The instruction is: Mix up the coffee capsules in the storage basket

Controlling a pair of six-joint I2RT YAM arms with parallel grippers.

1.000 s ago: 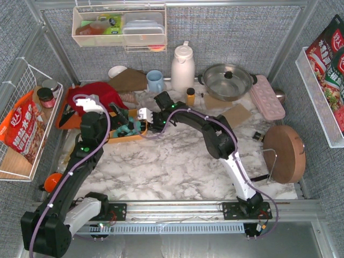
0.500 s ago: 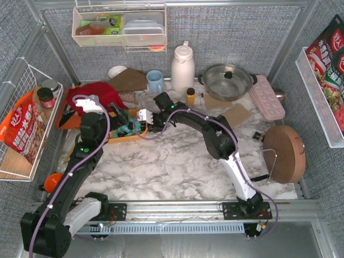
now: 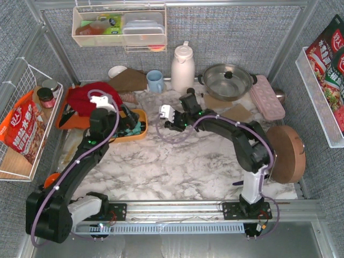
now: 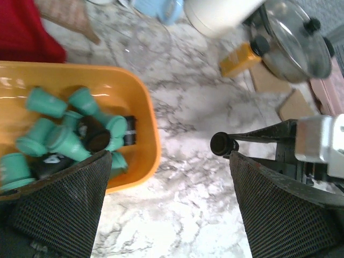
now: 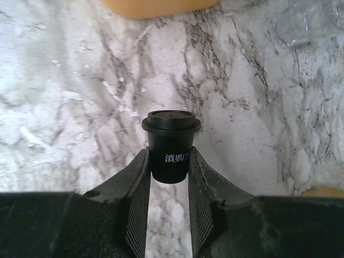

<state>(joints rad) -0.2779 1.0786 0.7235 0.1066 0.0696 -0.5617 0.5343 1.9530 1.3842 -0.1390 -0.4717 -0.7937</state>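
We see a white marble table (image 3: 177, 161) with grey veins, closed in by grey fabric walls and a metal frame. Along its far edge stand a white jug (image 3: 183, 67), a blue mug (image 3: 155, 80), a small amber bottle (image 3: 190, 95) and a steel pot (image 3: 227, 80) with its lid on. A pink tray (image 3: 267, 97) and a round wooden board (image 3: 285, 153) lie to the right. A clear bin (image 3: 119, 27) hangs on the back wall.

The orange basket (image 4: 151, 134) sits on the marble at the left, beside a red cloth (image 3: 88, 97). In it we find a heap of teal capsules (image 4: 64, 137) with a few black ones among them.

The left gripper (image 4: 166, 183) is spread wide, one finger over the basket's near rim and the other over bare marble. The right gripper (image 5: 169, 161) pinches a black capsule (image 5: 171, 141) upright above the marble, to the right of the basket and not touching it.
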